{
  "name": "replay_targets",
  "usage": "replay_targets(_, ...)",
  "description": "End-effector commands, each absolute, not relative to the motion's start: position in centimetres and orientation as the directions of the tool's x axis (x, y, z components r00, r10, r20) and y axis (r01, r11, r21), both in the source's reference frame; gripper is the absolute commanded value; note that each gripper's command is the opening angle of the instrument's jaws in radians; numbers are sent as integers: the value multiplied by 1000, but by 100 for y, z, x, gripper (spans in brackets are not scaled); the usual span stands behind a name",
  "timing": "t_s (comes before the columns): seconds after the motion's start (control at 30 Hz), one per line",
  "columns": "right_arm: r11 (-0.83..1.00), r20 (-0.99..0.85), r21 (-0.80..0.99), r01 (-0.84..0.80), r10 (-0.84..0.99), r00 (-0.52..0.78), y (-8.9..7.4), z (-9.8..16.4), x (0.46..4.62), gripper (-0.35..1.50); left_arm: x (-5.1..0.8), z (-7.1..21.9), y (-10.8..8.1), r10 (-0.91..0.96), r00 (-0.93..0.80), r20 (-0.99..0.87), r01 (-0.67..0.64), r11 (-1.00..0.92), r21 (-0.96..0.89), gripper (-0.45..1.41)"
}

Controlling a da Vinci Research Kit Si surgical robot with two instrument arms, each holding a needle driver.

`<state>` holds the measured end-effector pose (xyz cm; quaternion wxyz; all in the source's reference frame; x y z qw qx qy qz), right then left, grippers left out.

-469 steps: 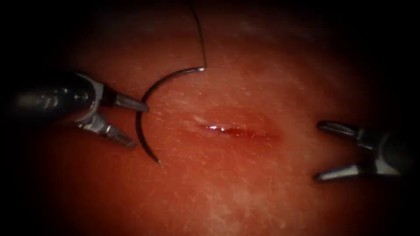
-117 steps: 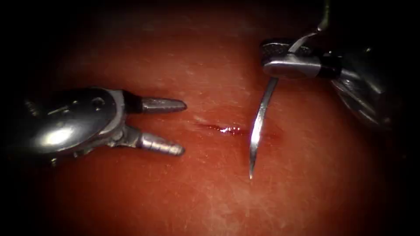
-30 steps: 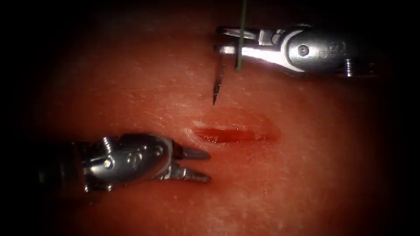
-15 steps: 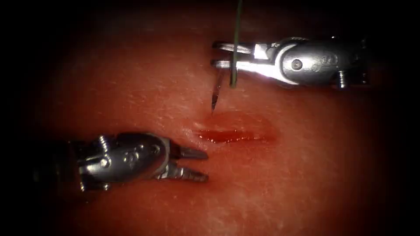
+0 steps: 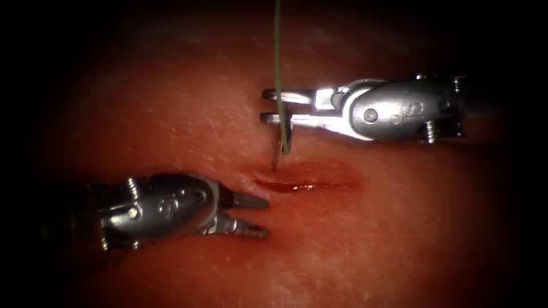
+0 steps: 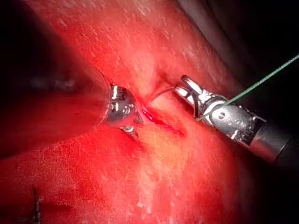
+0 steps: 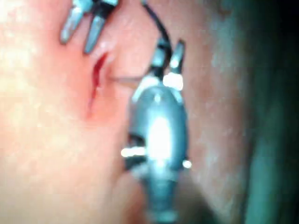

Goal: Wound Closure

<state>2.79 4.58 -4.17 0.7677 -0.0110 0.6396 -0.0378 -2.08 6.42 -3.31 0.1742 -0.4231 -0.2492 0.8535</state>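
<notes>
The right tool (image 5: 265, 105), its fingers clenched on the needle (image 5: 278, 145) near its thread (image 5: 277, 51) end, is lowering the tip to the tissue (image 5: 371, 239) just above the cut (image 5: 297, 185), while the left tool (image 5: 260, 217) is waiting released, holding nothing.

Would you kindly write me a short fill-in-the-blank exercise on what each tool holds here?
1. The curved steel needle is held by the ____ arm's tool.
2. The needle's tip points at the tissue just above the cut's ____ end.
3. The left arm's tool holds ____.
4. The thin ____ thread runs up from the needle.

Missing words: right; left; nothing; green
</notes>
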Motion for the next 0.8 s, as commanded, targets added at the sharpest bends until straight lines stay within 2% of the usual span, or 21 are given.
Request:
replay_targets(0.03,996,-982,-62,60,-72,177,454,-408,287,-35,-213,-324,640,509,-580,-636,-85,-814,-574,11)
replay_targets(0.8,979,-955,176,107,143,258,412,-381,279,-35,-212,-323,641,506,-585,-633,-86,-816,-572,10)
